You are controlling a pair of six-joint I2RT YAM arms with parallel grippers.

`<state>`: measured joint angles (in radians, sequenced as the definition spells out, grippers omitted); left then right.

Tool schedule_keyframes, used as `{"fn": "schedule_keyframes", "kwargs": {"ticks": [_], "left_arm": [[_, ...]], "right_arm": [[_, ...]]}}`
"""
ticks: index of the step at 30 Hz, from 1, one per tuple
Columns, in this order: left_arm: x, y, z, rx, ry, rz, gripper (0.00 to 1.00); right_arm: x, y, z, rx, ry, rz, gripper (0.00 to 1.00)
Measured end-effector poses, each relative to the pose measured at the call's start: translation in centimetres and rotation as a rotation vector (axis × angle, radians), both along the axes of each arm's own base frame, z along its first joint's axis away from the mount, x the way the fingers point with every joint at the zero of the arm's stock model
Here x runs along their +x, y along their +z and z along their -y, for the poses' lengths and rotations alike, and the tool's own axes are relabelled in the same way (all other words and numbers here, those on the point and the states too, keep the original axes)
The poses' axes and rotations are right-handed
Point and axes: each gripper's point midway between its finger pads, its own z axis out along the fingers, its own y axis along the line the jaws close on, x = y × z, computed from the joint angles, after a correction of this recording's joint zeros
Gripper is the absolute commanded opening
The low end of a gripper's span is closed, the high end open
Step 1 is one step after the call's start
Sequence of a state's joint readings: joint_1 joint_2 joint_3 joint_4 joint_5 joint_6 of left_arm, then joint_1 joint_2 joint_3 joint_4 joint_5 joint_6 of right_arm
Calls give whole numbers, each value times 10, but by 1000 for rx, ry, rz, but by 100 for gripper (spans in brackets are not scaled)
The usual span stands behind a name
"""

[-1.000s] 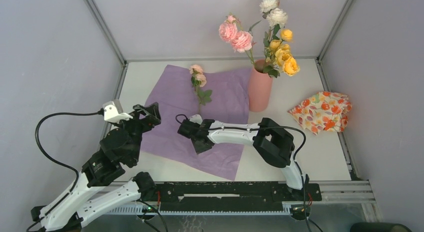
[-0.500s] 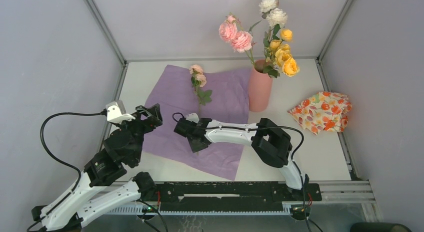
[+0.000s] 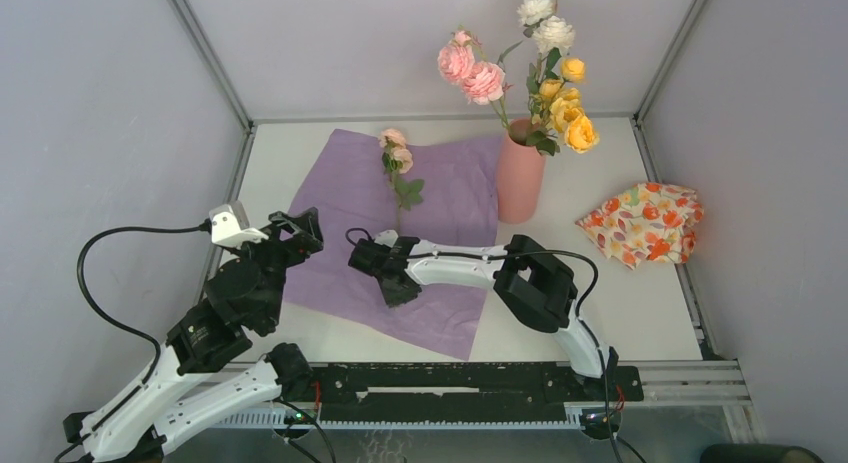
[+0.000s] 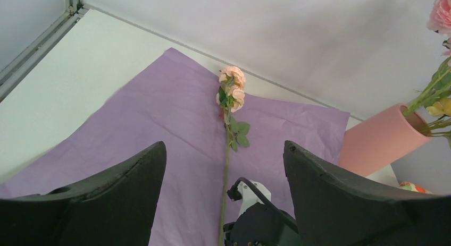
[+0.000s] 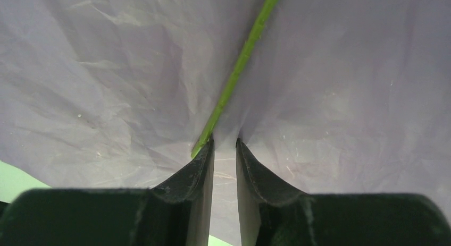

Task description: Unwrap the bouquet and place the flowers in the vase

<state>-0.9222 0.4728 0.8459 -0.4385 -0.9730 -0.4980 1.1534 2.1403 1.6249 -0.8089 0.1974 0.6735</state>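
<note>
The right gripper [image 5: 224, 143], fingers a sliver apart, sat at the stem [image 5: 240, 62] end of the lone rose [image 3: 398, 153] on the paper [image 3: 335, 188], near the vase [image 3: 519, 178]. Closing there risked pinching paper and missing the stem. The left gripper [image 4: 223, 147] hovered wide apart.

Both arms wore white shells over bulky black joint housings. The left arm [image 3: 200, 333] carried a small pale grey camera block [image 3: 228, 224] near its wrist, with a black cable [image 3: 140, 228] looping from it. A thinner black cable [image 3: 588, 270] ran along the right arm [image 3: 460, 268]. The left pincer [image 4: 223, 145] and right pincer [image 5: 224, 142] had matte black fingers [image 5: 199, 171], broad at the root and tapering to curved, faintly scuffed tips.
</note>
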Motion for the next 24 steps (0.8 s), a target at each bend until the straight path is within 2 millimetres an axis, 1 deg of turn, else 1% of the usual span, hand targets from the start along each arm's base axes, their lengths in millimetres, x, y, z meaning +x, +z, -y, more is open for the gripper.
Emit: {"fn": "schedule_keyframes", "kwargs": {"ticks": [8,15,19,24], "left_arm": [[0,0,0,0,0,0,85],[0,-1,1,-1,-5,0,85],[0,-7,1,8,-8,-7,85],[0,-10,1,11,-8,-9,85]], "right_arm": [[1,3,5,-23,-18,10,29],[5,13,-2,-5,-19,22,29],[5,14,-3,-2,-21,22,29],[4,13,-4,0,-21,14,29]]}}
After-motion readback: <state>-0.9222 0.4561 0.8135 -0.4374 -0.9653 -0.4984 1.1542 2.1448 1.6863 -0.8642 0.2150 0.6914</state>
